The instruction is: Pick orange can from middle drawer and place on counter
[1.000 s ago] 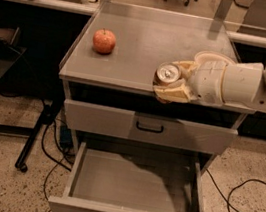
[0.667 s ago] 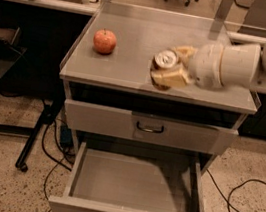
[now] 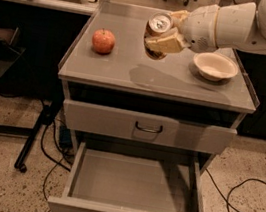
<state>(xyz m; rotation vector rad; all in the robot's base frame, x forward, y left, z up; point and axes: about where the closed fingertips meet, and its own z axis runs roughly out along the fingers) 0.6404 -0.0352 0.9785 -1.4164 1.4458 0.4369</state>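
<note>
Gripper (image 3: pixel 163 34) – upper centre of the frame, clenched around the orange can (image 3: pixel 160 23), which is held tilted with its silver lid turned toward the camera. Can is carried well above the counter (image 3: pixel 177 85); a shadow is cast on the grey top beneath it. Red apple (image 3: pixel 104 41) – set on the counter at upper left, well apart from the can. White bowl (image 3: pixel 215 66) – set on the counter at right, near the arm. Middle drawer (image 3: pixel 134 189) – pulled out at the bottom of the frame, nothing seen inside. Upper drawer front (image 3: pixel 110 121) – closed, centre of the frame.
</note>
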